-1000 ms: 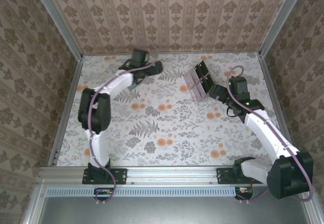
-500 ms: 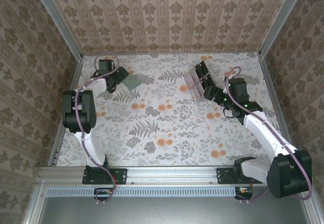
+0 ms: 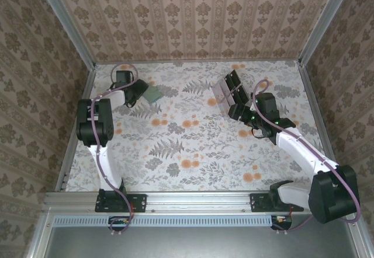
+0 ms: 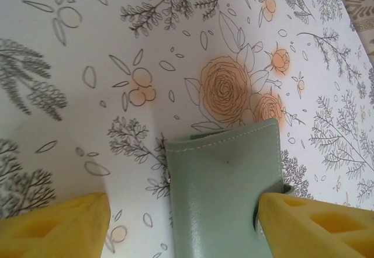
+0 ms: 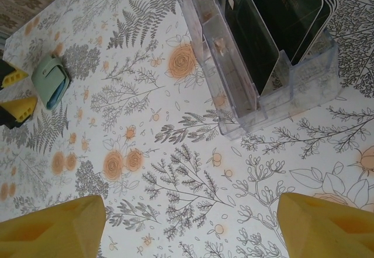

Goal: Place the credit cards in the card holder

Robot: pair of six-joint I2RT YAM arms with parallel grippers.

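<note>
The left gripper stood with its jaws apart, 1 yellow fingertip on either side of the card holder. In the left wrist view the right-hand tip sat against the holder's edge beside a small tab, while the left-hand tip was clear of it with bare print between; nothing was clamped. The card holder lay flat on the table, dull green, with pale stitching along its far end; that end overlapped an orange rose in the print. From above it showed at the far left of the table, just right of the left gripper.

The right gripper was likewise spread wide and gripped nothing; its 2 yellow tips sat at the near corners of the right wrist view with printed table between them. It hung just on the near side of the clear rack, apart from it. The rack stood at the far right of centre and held dark panels leaning in its slots. I could not tell the credit cards from the rest of the rack's contents. The rack and the card holder were well apart; patterned walls closed in the table on 3 sides.
</note>
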